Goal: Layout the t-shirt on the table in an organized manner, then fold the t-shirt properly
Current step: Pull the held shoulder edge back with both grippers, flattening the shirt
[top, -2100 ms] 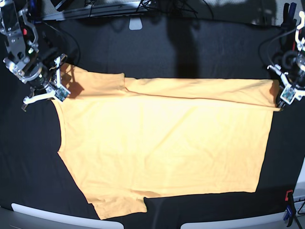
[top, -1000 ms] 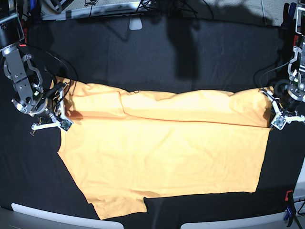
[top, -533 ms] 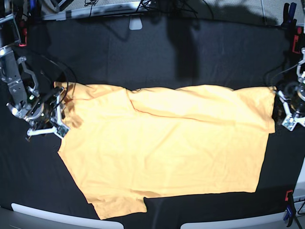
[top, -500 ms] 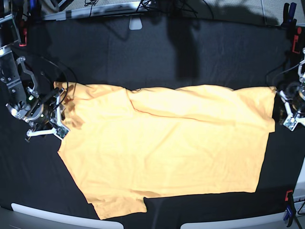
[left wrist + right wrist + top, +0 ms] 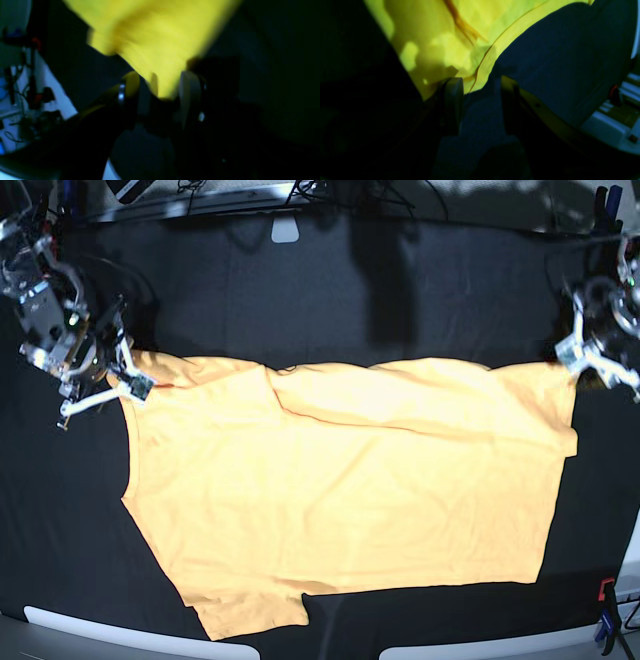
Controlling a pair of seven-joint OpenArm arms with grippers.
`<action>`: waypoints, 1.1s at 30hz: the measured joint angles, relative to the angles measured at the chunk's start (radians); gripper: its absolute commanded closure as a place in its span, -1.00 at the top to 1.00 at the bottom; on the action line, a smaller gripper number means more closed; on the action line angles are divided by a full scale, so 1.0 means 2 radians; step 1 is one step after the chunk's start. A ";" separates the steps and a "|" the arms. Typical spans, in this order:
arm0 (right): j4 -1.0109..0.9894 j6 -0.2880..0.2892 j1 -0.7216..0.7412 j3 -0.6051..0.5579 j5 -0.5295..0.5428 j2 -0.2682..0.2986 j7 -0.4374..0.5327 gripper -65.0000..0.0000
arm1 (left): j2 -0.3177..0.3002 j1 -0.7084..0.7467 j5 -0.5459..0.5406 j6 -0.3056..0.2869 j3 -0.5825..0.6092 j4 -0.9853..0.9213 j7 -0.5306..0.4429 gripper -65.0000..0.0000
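The pale orange-yellow t-shirt point(image 5: 340, 490) lies spread flat on the black table point(image 5: 400, 300), plain side up, with its collar end at the left and a shallow fold line near its far edge. My right gripper point(image 5: 105, 390) hovers open at the shirt's far-left corner. In the right wrist view its jaws point(image 5: 481, 90) stand apart over black cloth, with the shirt's hem point(image 5: 432, 37) just ahead. My left gripper point(image 5: 598, 368), blurred, is open at the far-right corner. In the left wrist view its gripper point(image 5: 160, 85) frames a blurred shirt point(image 5: 155, 32) edge, not pinching it.
A small white object point(image 5: 285, 230) sits at the table's far edge among cables. A red and blue clamp point(image 5: 606, 600) grips the right front corner. White curved edges point(image 5: 100, 630) run along the front. Bare black cloth surrounds the shirt on every side.
Both grippers went from shut on the shirt's far corners to open and let go. The cloth settled flat. Both arms have drawn back toward the far side.
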 measured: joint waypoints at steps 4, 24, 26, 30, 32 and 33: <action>0.004 -0.028 -0.014 0.000 -0.004 -0.001 0.000 -0.26 | -0.002 0.027 0.071 0.000 0.000 -0.007 -0.055 -0.25; 0.004 -0.036 -0.014 0.000 -0.008 -0.021 -0.009 -0.26 | 0.024 -0.041 0.119 0.010 -0.002 -0.116 -0.171 -0.43; 0.004 -0.038 -0.014 0.000 -0.008 -0.024 -0.009 -0.26 | 0.024 -0.050 0.120 0.005 -0.002 -0.116 -0.167 -0.63; 0.004 -0.038 -0.014 0.000 -0.007 -0.024 -0.009 -0.26 | 0.025 -0.050 0.121 0.001 -0.001 -0.119 -0.164 -1.00; 0.004 -0.038 -0.014 0.000 -0.007 -0.024 -0.009 -0.26 | 0.025 -0.051 0.121 0.001 -0.001 -0.118 -0.164 -1.00; 0.004 -0.038 -0.015 0.000 -0.008 -0.024 -0.010 -0.26 | 0.025 -0.051 0.121 0.001 -0.001 -0.118 -0.164 -1.00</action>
